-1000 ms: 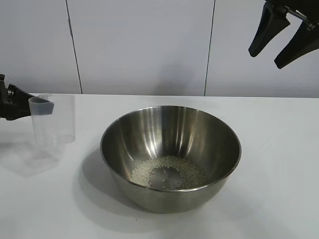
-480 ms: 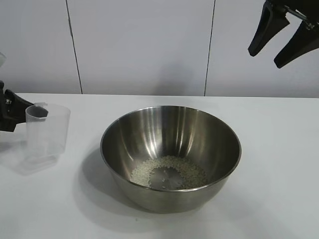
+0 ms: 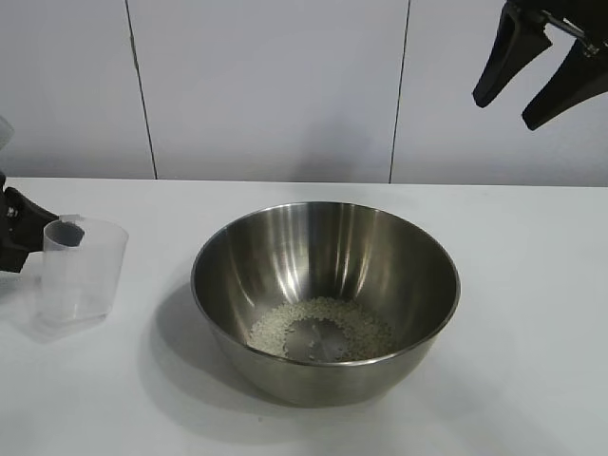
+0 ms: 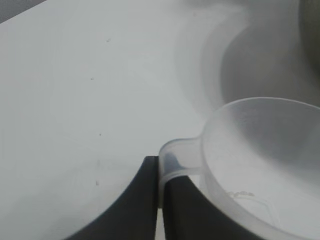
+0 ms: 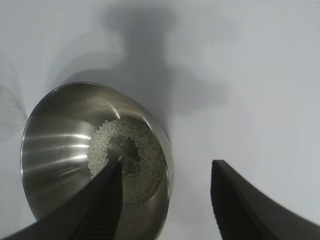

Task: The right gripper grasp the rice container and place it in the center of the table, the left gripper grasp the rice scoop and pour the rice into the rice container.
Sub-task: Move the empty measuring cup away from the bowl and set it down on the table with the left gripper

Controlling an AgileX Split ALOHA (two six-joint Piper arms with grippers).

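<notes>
The left gripper sits at the 9 o'clock edge of the exterior view, low over the table, its black fingers pressed together on the small side handle of the rice scoop. In the left wrist view the handle is clamped between the two dark fingers, and the clear cup stands upright beyond them, mouth open upward; its inside looks empty apart from faint moulded marks on the wall. Whether the cup's base touches the tabletop cannot be told.

Toward 3 o'clock from the scoop, well apart from it, the rice container stands upright at about the middle of the table, its rolled rim level. The rice lies in the bottom of the bowl as a loose ring of white grains around a bare steel patch, also plain in the right wrist view.

The right gripper hangs high at 1 o'clock in the exterior view, well above and behind the bowl, touching nothing, its two tapered fingers spread wide. From its own camera the bowl lies below it.
</notes>
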